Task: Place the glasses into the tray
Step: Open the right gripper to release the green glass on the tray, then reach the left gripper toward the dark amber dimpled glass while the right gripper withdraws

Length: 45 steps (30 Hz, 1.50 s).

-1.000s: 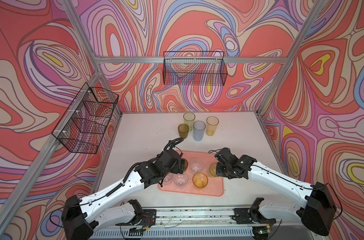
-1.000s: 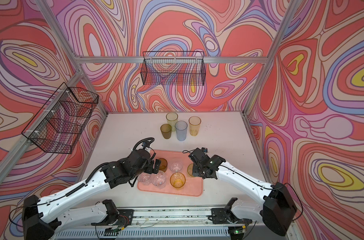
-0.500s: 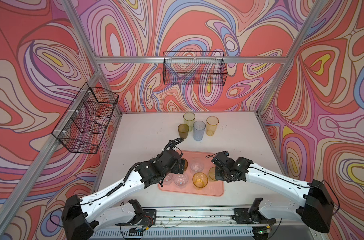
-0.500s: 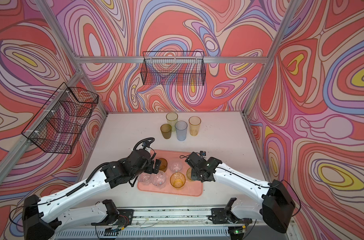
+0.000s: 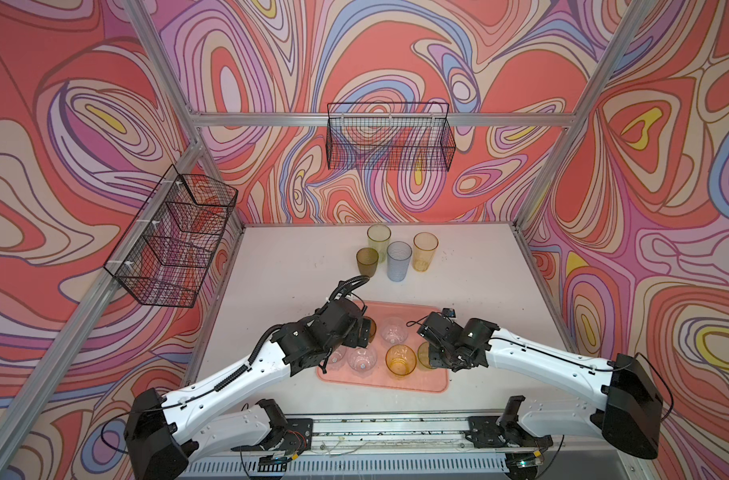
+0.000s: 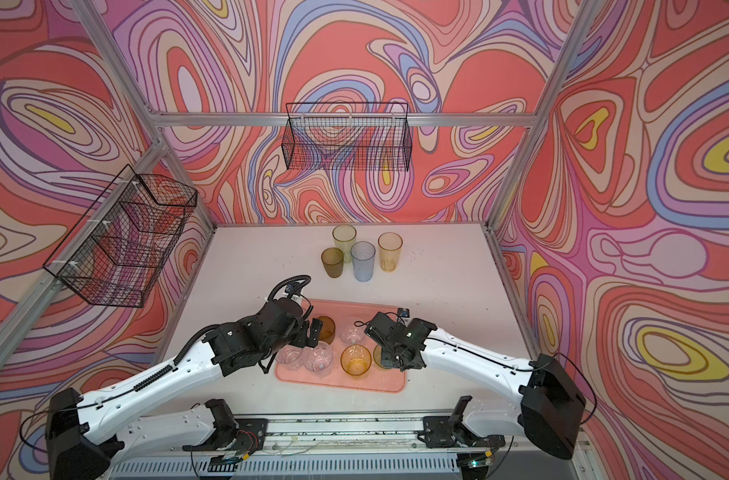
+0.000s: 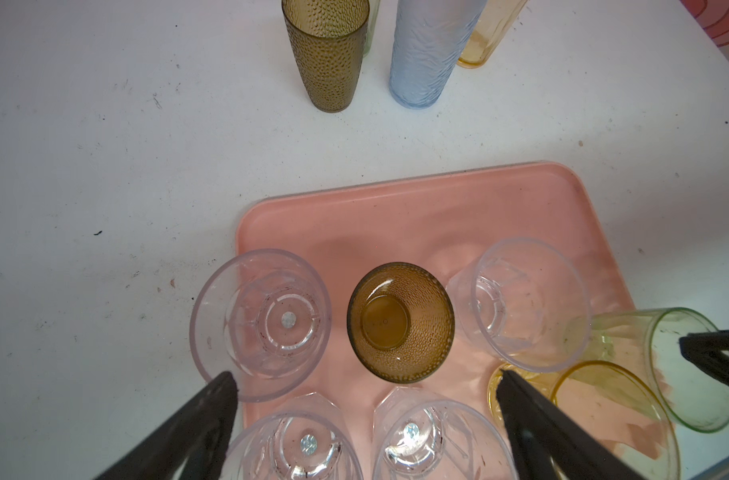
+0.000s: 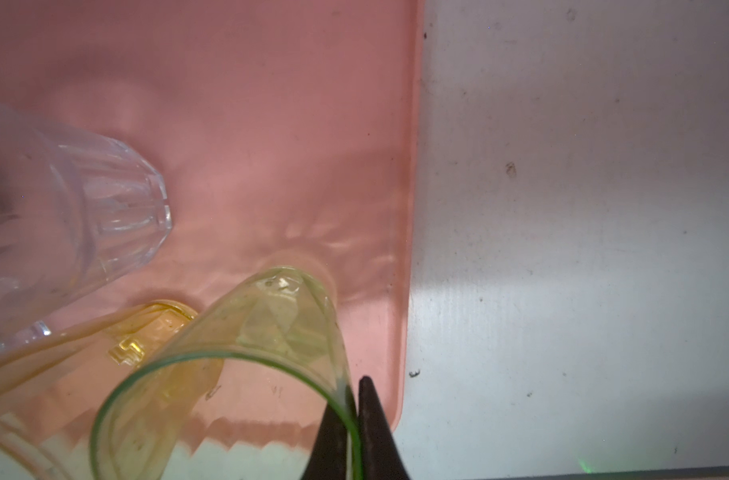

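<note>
The pink tray point(image 5: 435, 384) point(image 6: 396, 384) lies at the near middle of the table. On it stand three clear glasses point(image 5: 362, 362), a short brown glass point(image 7: 400, 322) and an amber glass point(image 5: 401, 360). My right gripper point(image 8: 354, 411) is shut on the rim of a green glass point(image 8: 279, 324) point(image 5: 425, 355), one finger inside and one outside. The glass's base is low over the tray's right end, beside the amber glass. My left gripper point(image 7: 367, 380) point(image 5: 360, 332) hangs open above the clear glasses and holds nothing. A fourth clear glass point(image 7: 258, 320) overlaps the tray's left edge.
Four glasses stand in a cluster at the back of the table: yellow point(image 5: 378, 241), olive-brown point(image 5: 367, 262), blue-grey point(image 5: 398, 261) and orange point(image 5: 425, 251). Black wire baskets hang on the left wall point(image 5: 171, 245) and the back wall point(image 5: 389, 141).
My right gripper has shifted slightly left and down with the green glass, bringing it beside the amber glass. The left arm has stayed still.
</note>
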Motion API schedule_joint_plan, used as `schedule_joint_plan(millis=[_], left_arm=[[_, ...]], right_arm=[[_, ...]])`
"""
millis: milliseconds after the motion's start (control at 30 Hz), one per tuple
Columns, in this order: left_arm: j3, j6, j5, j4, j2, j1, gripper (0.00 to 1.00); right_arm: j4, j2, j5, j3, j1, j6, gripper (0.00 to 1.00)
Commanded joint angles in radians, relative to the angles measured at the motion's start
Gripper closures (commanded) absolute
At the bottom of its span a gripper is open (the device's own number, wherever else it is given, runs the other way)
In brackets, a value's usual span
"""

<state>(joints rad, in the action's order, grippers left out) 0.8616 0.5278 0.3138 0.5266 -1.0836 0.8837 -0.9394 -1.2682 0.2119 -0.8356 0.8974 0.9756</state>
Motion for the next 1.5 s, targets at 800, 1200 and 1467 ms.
schedule_joint_plan(millis=[800, 1200, 1467], left_arm=[[0.076, 0.013, -0.057, -0.032, -0.072, -0.093, 0.00], [0.240, 0.006, -0.111, -0.036, -0.188, -0.234, 0.00], [0.327, 0.021, -0.195, -0.061, -0.286, -0.318, 0.00]], right_arm=[[0.298, 0.295, 0.102, 0.072, 0.008, -0.084, 0.02], [0.509, 0.265, 0.144, 0.079, 0.008, -0.265, 0.02], [0.651, 0.262, 0.118, 0.151, 0.008, -0.289, 0.02]])
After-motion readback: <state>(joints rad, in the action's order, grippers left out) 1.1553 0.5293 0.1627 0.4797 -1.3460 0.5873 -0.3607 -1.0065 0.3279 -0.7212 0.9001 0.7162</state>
